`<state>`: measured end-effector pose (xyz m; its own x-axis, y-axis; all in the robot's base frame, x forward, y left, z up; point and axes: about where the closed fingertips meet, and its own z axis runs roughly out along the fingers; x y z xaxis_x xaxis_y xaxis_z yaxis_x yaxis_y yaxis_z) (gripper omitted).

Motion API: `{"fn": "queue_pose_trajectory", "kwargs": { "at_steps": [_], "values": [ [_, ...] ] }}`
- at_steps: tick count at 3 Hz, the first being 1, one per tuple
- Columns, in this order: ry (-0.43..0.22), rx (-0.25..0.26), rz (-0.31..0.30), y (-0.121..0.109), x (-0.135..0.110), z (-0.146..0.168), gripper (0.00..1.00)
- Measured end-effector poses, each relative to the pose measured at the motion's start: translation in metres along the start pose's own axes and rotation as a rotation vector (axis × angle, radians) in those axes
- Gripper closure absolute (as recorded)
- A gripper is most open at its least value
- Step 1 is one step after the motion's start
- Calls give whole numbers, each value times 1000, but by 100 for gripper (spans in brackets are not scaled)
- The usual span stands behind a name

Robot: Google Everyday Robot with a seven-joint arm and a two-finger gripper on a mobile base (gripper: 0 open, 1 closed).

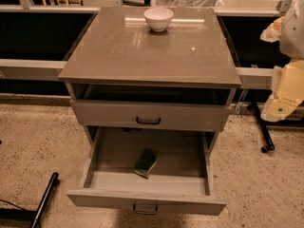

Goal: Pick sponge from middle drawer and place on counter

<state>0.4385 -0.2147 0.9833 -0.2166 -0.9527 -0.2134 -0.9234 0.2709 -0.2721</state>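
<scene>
The sponge (146, 162) lies flat on the floor of the open middle drawer (104, 156), near its front wall, with the dark green face up and a yellow edge showing. The drawer is pulled fully out, and its front panel has a small centred pull (145, 208). The counter (142, 51) is the glossy grey-brown top of the cabinet above it. My arm (287, 89) hangs at the right edge of the view. My gripper (271, 30) is up beside the counter's near right corner, well away from the sponge and the drawer.
A white bowl (158, 18) stands at the back middle of the counter. The upper drawer front (149, 115) with a black curved pull is shut above the open drawer. A black stand leg (45, 198) lies on the floor at lower left, and a wheeled leg (263, 137) at right.
</scene>
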Motion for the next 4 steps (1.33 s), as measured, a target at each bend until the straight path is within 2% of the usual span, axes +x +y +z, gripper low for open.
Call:
{"fn": "queue_pose_trajectory", "kwargs": {
  "at_steps": [1,2,3,4],
  "values": [
    [-4,-2,4,0,0,4,0],
    [-72,-42,68,-2,6,63,0],
    [-216,-170,122,37,-6,156,0],
    [-239,-195,137,53,-15,188,0]
  ]
}}
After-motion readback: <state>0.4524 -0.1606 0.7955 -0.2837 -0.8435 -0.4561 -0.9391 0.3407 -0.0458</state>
